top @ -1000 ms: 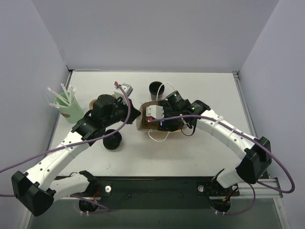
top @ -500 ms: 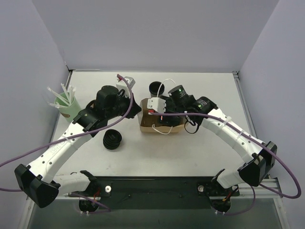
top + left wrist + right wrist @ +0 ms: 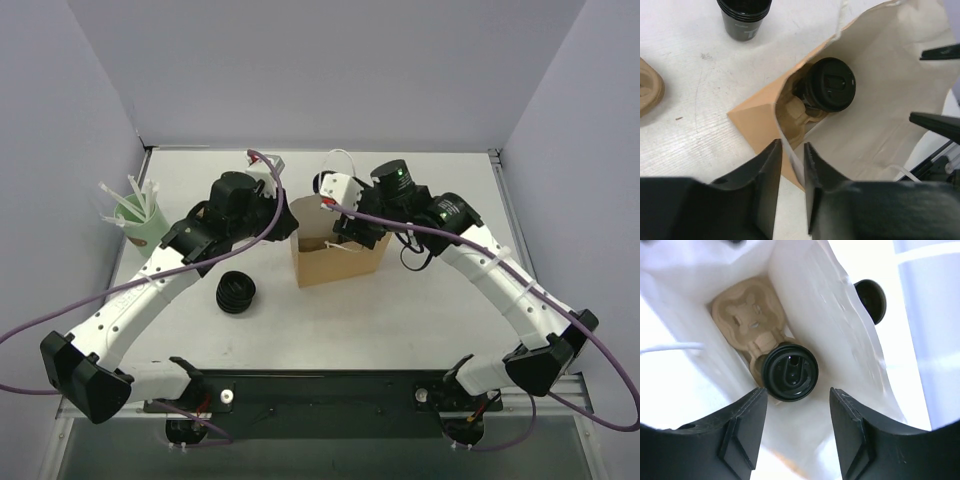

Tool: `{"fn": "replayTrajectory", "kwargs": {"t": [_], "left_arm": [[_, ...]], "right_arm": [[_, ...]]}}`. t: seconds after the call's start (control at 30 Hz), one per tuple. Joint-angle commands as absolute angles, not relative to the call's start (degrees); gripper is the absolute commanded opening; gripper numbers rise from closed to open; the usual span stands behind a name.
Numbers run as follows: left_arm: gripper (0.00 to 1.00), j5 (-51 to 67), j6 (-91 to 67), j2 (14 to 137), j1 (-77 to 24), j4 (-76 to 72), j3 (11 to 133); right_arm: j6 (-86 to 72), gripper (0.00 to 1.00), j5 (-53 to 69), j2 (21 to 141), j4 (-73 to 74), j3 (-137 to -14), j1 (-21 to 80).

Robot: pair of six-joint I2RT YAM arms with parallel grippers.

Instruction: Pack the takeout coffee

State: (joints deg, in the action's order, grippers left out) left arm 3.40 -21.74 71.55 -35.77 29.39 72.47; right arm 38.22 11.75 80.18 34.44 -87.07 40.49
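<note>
The white table (image 3: 400,330) has the brown paper bag (image 3: 338,262) standing upright around the middle, mouth open. The left gripper (image 3: 791,147) is opening at the bag's far-left rim, and the right gripper (image 3: 797,394) hangs over the opening with fingers spread wide, gripping nothing. Down at the bottom there's a tan pulp cup carrier (image 3: 747,322), and the takeout coffee (image 3: 830,84) sits upright in one end pocket, black lid on.

All-black takeout coffee (image 3: 830,84). Plain brown paper bag (image 3: 340,262), tan pulp tray (image 3: 745,317) inside. Mint-green cup (image 3: 148,232) at 9 o'clock, white straws (image 3: 130,195). Ribbed black stack (image 3: 237,291). White worktop (image 3: 400,310).
</note>
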Motion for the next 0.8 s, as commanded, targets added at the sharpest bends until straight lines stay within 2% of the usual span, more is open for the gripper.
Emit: {"fn": "replayTrajectory", "kwargs": {"t": [0.0, 0.03, 0.07, 0.17, 0.3, 0.4, 0.43, 0.5, 0.53, 0.57, 0.67, 0.73, 0.77], "left_arm": [[0.42, 0.97, -22.24, 72.86, -35.25, 27.86, 77.86], [0.47, 0.62, -22.32, 72.86, -35.24, 27.86, 78.39], [0.58, 0.44, -22.06, 72.86, -35.24, 27.69, 78.83], [0.74, -3.94, -21.71, 72.69, -35.16, 28.65, 81.47], [0.84, -7.73, -20.74, 71.72, -35.16, 29.53, 84.19], [0.85, -9.66, -19.87, 70.58, -35.16, 30.41, 85.95], [0.85, -11.84, -19.78, 70.14, -35.16, 30.76, 86.22], [0.85, -15.71, -20.04, 68.91, -35.07, 32.6, 87.36], [0.85, -17.56, -19.87, 68.73, -34.81, 33.39, 87.97], [0.85, -22.19, -19.25, 68.99, -34.63, 35.83, 89.89], [0.86, -29.94, -18.37, 71.18, -32.09, 43.55, 93.59], [0.86, -29.19, -19.24, 72.85, -27.71, 47.97, 97.28], [0.84, -28.22, -19.07, 74.17, -22.38, 51.12, 98.16]], "right_arm": [[30.69, 0.54, 12.75, 77.34, 33.93, -91.93, 40.08], [28.41, 0.55, 11.53, 77.52, 33.32, -92.8, 40.08], [25.0, 0.55, 9.95, 77.78, 32.18, -95.34, 40.17], [14.69, 0.55, 1.16, 79.54, 32.6, -100.52, 40.17], [6.7, 0.57, -4.65, 78.93, 32.96, -103.78, 40.34], [0.02, 0.71, -7.37, 76.31, 33.75, -104.5, 40.34], [-4.52, 0.79, -8.95, 75.33, 33.66, -104.07, 40.34], [-7.37, 0.84, -9.75, 71.92, 34.1, -102.58, 40.25], [-8.95, 0.9, -9.76, 70.5, 34.28, -100.57, 40.25], [-12.18, 1.0, -9.23, 69.1, 34.63, -99.24, 40.25], [-17.99, 1.0, -5.65, 62.77, 35.15, -93.0, 40.25], [-20.2, 1.0, -2.91, 58.72, 35.86, -89.14, 40.25], [-22.22, 1.0, -0.55, 56.19, 36.47, -87.99, 40.25]]}}
